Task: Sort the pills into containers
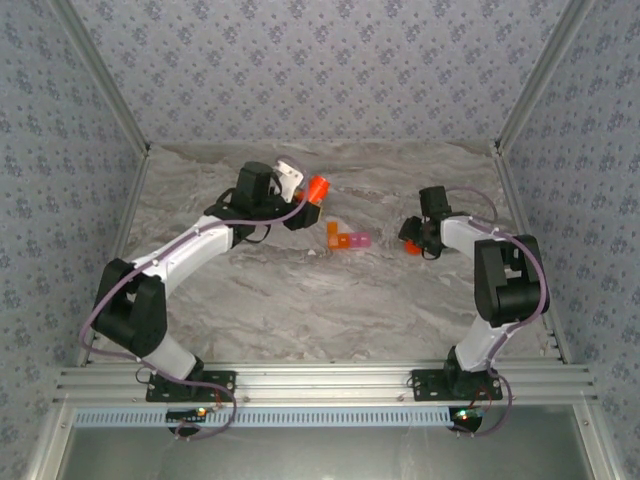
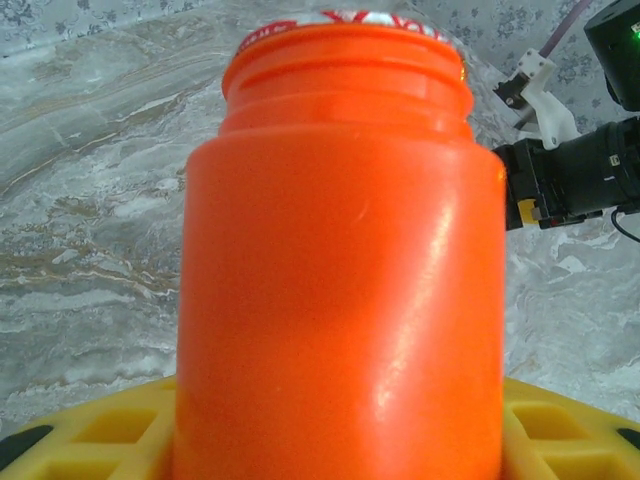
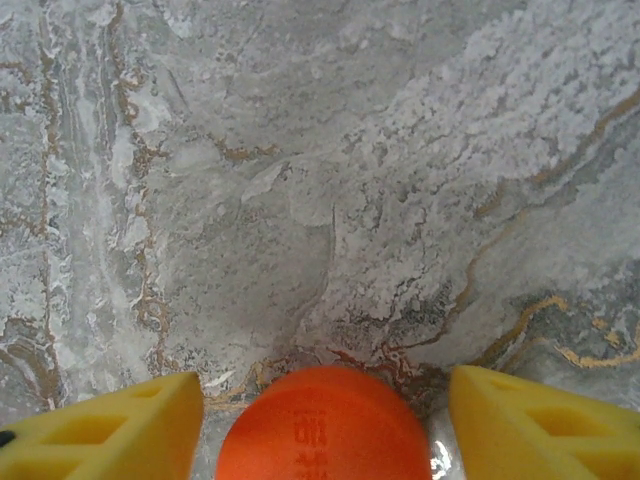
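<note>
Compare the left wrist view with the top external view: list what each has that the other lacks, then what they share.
Left wrist view: yellow fingers against both sides of the orange bottle, its ridged neck, and a white top with red marks at its mouth.
Top external view: the pill box, orange cells beside pink, lying between the arms; both arm bases; and the orange cap at the right gripper.
Shared: the bottle, the marble table and part of the right arm.
</note>
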Available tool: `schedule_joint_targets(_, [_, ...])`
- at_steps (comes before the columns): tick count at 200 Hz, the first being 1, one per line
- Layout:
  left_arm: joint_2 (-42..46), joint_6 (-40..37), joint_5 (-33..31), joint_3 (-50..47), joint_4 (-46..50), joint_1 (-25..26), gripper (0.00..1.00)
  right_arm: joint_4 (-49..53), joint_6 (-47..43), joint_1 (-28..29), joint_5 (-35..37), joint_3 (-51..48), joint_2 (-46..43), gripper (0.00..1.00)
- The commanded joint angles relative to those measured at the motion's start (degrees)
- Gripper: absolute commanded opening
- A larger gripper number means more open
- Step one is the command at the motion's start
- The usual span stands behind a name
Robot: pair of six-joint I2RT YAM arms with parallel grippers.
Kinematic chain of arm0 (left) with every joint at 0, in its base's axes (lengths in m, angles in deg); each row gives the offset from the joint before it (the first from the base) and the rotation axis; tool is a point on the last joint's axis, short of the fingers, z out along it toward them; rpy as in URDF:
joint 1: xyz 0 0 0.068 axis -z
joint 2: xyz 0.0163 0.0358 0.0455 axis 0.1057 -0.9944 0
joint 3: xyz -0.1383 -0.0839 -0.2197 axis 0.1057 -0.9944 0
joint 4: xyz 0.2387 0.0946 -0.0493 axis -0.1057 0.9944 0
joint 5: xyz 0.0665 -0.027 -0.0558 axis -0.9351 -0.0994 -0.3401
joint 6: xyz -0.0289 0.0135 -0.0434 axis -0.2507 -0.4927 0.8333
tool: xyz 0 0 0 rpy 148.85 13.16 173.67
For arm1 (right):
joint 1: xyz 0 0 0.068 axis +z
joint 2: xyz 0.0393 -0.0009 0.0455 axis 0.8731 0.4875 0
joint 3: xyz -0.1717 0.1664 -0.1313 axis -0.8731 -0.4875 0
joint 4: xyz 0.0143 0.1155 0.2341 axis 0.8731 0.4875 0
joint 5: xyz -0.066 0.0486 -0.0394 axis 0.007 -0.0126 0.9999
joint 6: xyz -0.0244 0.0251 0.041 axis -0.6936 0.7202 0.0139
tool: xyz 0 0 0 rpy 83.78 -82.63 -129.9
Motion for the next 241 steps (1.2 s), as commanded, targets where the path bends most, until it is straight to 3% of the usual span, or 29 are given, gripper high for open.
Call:
schedule_joint_targets(1, [1.00, -2.87, -0.51, 1.48, 4.20, 1.10, 0.00, 1.16, 0.93, 0.25, -0.27, -0.20, -2.52, 0.71])
schedule_joint_targets(44, [0.79, -4.29, -1.75, 1.37, 7.41, 2.25, 0.00, 2.19, 1.25, 1.30, -3.52, 2.20, -6.38, 0.73])
schedule_joint_targets(70, [0.22, -4.31, -3.19, 0.95, 9.35, 2.50, 0.00, 2.92, 1.37, 2.64, -8.57, 6.50, -3.91, 0.71])
schedule_joint_targets(90, [-0.33, -4.56, -3.97, 0.67, 10.73, 2.71, 0.00, 3.06, 1.98, 3.75, -10.80, 9.27, -0.94, 0.67])
schedule_joint_targets(156, [-1.14, -5.13, -4.81, -1.33, 13.05, 3.13, 0.00, 2.38, 3.26, 6.57, -13.32, 14.23, 7.85, 0.37])
schedule_joint_targets(241, [-1.11, -5.26, -3.43, -5.63, 10.68, 3.22, 0.00, 0.77, 4.90, 10.63, -13.42, 14.19, 11.30, 0.31])
